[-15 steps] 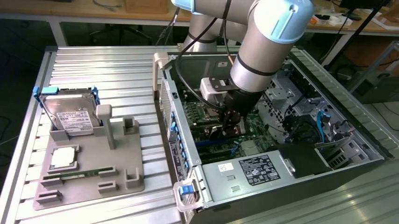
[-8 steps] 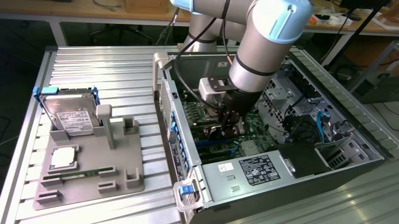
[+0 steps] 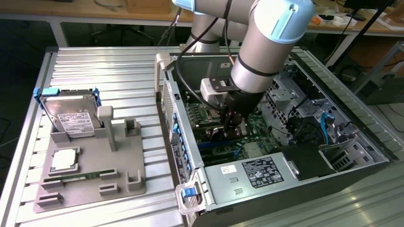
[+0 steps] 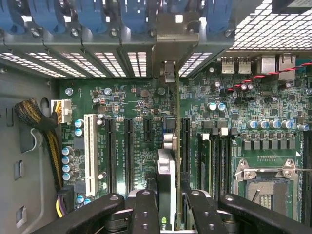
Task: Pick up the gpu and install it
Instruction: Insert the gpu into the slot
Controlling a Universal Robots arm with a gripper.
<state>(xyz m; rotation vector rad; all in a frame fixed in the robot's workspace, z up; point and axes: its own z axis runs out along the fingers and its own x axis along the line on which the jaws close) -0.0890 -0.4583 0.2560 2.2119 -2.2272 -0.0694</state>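
My gripper [image 4: 169, 212] reaches down into the open computer case [image 3: 353, 156] and is shut on the gpu [image 4: 166, 175]. The card stands edge-on between the two black fingers [image 4: 146, 209], its thin green board and black shroud pointing at the case's rear wall. It sits low over the motherboard [image 4: 243, 122], between two black expansion slots [image 4: 128, 151]. Its silver bracket end [image 4: 168, 70] reaches the slotted rear panel. In the exterior view the gripper [image 3: 232, 124] holds the gpu [image 3: 221, 133] in the middle of the case. I cannot tell whether the card's edge is in a slot.
The grey power supply [image 3: 252, 175] fills the case's near end, and cables [image 4: 36, 122] run beside the board. On the exterior view's left, a grey fixture tray [image 3: 120, 175] holds a hard drive [image 3: 73, 116], a processor [image 3: 63, 160] and a memory stick [image 3: 82, 176].
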